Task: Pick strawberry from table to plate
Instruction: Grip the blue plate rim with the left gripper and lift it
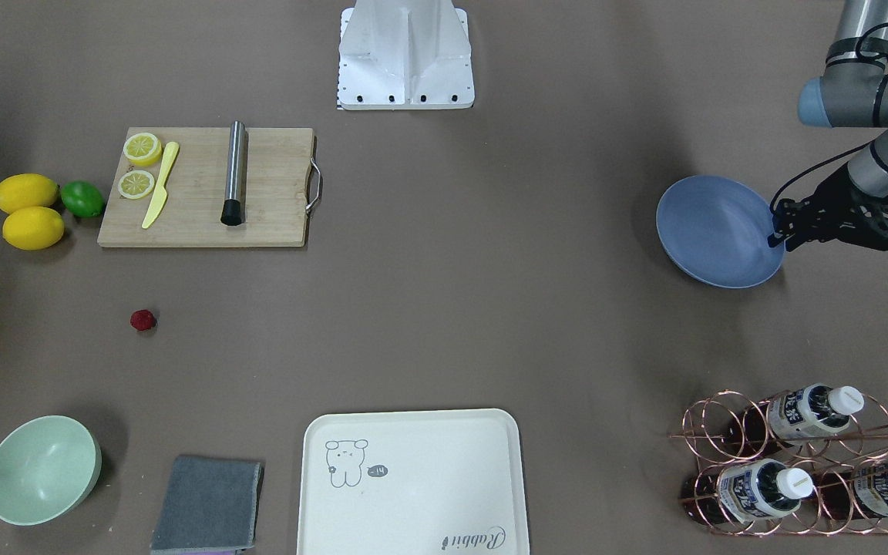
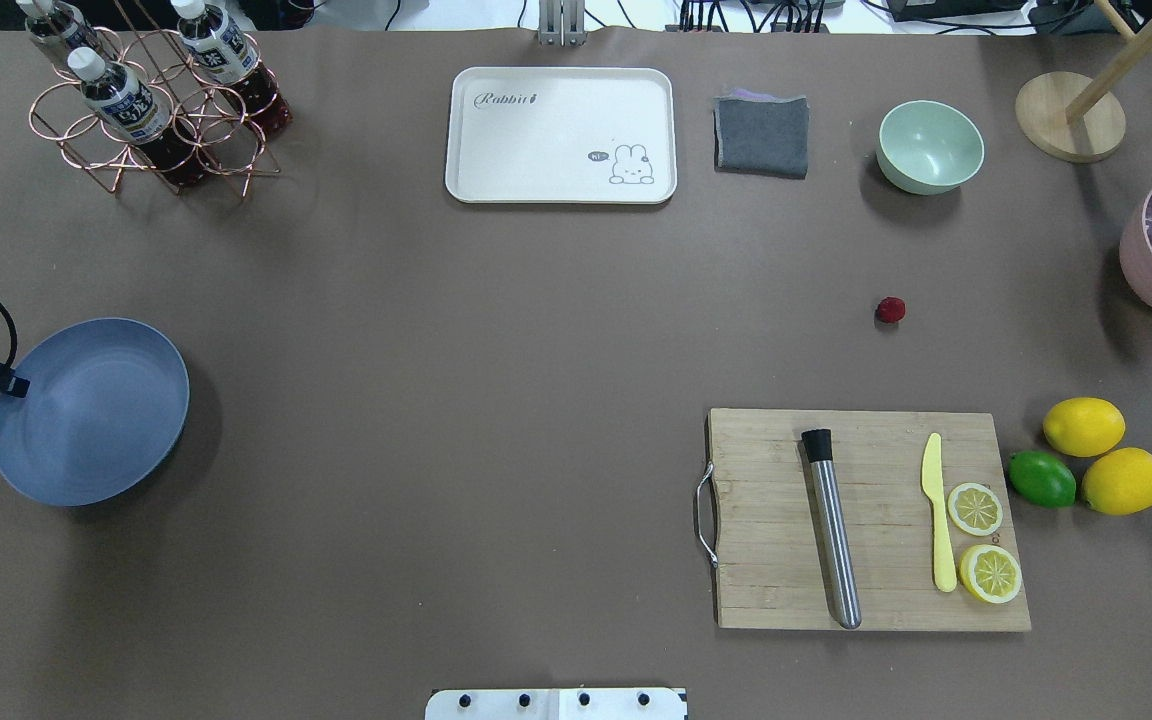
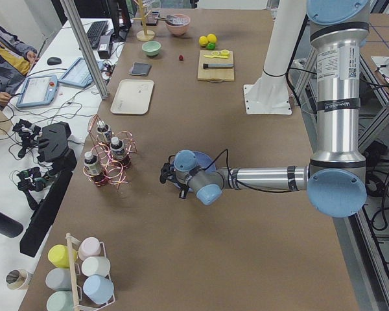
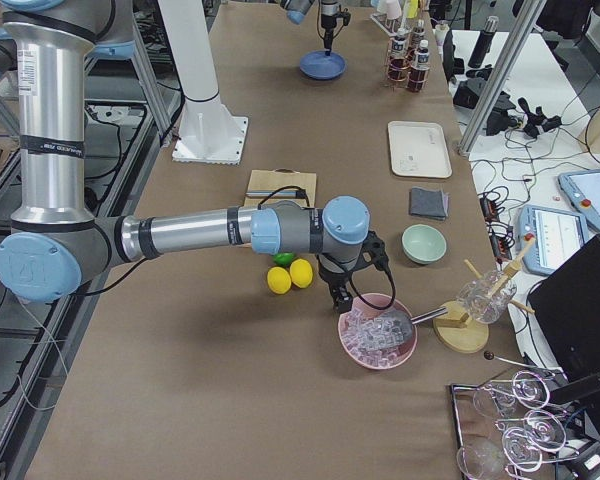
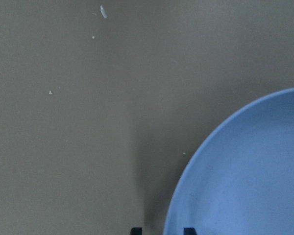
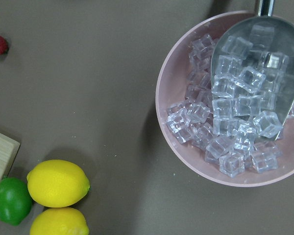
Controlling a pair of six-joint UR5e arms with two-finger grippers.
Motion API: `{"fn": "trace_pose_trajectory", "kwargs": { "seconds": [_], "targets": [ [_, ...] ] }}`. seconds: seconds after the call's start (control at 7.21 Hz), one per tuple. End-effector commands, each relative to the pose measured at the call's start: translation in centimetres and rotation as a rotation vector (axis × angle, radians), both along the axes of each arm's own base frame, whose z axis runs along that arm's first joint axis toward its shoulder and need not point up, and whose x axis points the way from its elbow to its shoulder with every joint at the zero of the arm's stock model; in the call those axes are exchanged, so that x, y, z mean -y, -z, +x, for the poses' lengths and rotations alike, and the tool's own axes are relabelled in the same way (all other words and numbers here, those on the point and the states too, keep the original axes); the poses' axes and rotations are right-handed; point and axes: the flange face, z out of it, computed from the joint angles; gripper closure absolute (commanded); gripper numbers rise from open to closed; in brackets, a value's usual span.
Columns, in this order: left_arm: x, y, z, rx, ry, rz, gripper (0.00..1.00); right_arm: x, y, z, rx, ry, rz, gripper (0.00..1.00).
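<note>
The strawberry (image 2: 890, 310) lies on the surface (image 2: 536, 350) between board (image 2: 866, 520) and green bowl (image 2: 931, 147), well apart from the plate (image 2: 86, 420). The left claw (image 1: 783, 233) is nearly closed, astride the plate's rim. The right claw (image 4: 340, 298) hangs by the ice bowl (image 4: 378, 345); its state I cannot tell.

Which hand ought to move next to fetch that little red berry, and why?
Probably the right hand should slide over the strawberry: it hangs by the lemons and ice bowl, near the berry, while the left hand sits at the rim of the far-off plate.
</note>
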Motion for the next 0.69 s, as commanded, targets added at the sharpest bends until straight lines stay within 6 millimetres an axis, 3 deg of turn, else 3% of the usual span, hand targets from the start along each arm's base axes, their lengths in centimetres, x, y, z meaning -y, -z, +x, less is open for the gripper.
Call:
{"fn": "trace_pose_trajectory", "kwargs": {
  "seconds": [0.0, 0.14, 0.28, 0.42, 0.55],
  "targets": [
    [-0.5, 2.4, 0.4, -0.096, -0.009, -0.11, 1.0, 2.3, 2.6, -1.9, 0.003, -0.036, -0.027, 0.02],
    [-0.2, 5.9, 0.7, -0.137, 0.08, -0.205, 1.0, 3.9, 4.4, -4.1, 0.007, -0.028, -0.026, 0.02],
    [0.2, 9.7, 1.3, -0.183, 0.127, -0.249, 1.0, 5.0, 6.4, -7.6, 0.014, -0.03, -0.059, 0.02],
    [0.1, 13.4, 3.9, -0.221, 0.153, -0.309, 1.0, 5.7, 7.6, -11.6, 0.027, -0.033, -0.059, 0.02],
    [0.1, 17.3, 8.4, -0.245, 0.191, -0.336, 1.0, 6.1, 8.5, -16.2, 0.031, -0.064, -0.066, 0.02]
  ]
}}
